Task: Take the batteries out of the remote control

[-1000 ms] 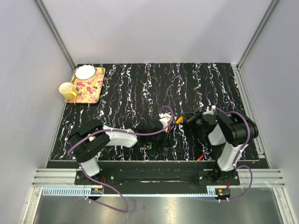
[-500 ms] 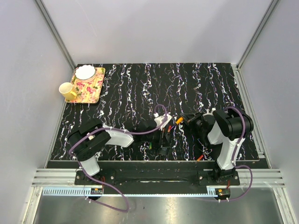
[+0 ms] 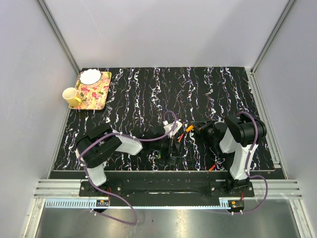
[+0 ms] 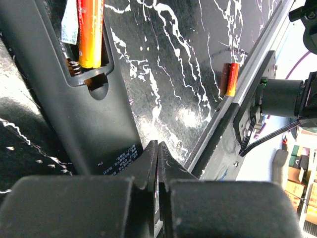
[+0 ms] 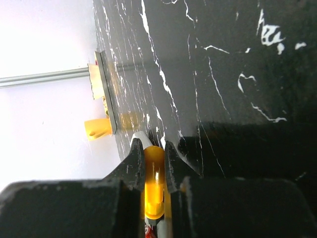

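Where the black marbled table (image 3: 148,94) reaches its far left corner, a floral tray (image 3: 96,95) carries a white bowl (image 3: 90,76), and a yellow mug (image 3: 72,96) stands against the tray's near left edge. The left arm stretches low across the near part of the table toward the middle, and a green battery (image 3: 159,153) lies on the surface just beside its wrist. The left gripper (image 4: 157,148) has its fingers pressed together with nothing between them. Its tips sit at the edge of the black remote control (image 4: 94,114), close to the printed label, though I cannot tell whether they touch it. The remote lies with its battery compartment open and facing up, and inside it an orange-and-red battery (image 4: 89,32) rests against the spring. Just right of the remote, the right gripper (image 5: 152,148) points leftward and pinches an orange battery (image 5: 153,183) lengthwise between its two fingers. Farther right, a loose battery (image 4: 231,78) in red and orange lies on the table at its near edge, in front of the right arm's base and well apart from the remote.
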You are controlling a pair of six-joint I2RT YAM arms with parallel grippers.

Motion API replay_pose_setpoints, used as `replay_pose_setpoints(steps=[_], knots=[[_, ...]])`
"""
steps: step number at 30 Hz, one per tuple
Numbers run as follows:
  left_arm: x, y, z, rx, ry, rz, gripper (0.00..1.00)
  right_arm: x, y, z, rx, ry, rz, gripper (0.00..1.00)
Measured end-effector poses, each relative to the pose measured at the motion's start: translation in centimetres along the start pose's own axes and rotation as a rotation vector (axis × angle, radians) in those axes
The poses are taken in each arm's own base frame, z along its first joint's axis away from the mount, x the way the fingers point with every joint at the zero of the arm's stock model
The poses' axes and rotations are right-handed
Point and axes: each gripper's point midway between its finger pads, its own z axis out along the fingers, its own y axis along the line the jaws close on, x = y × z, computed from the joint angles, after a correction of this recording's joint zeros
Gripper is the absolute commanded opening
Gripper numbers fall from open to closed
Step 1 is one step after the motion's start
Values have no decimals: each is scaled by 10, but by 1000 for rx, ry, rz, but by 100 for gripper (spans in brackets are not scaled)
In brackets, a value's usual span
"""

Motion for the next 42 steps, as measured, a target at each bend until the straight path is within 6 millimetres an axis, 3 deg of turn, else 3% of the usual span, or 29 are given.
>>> replay_pose_setpoints(steps=[16, 26, 36, 42], knots=[[0, 0, 0, 26, 15, -22, 0, 1, 0, 0, 3, 18, 26, 0], [-1, 1, 0, 31, 18, -36, 0, -4, 50, -15, -76, 23, -174, 0], [-1, 1, 0, 31, 19, -36, 0, -5, 39, -26, 14, 29, -307, 0], [-1, 1, 0, 31, 19, -37, 0, -16, 65, -24, 3, -14, -411, 0]])
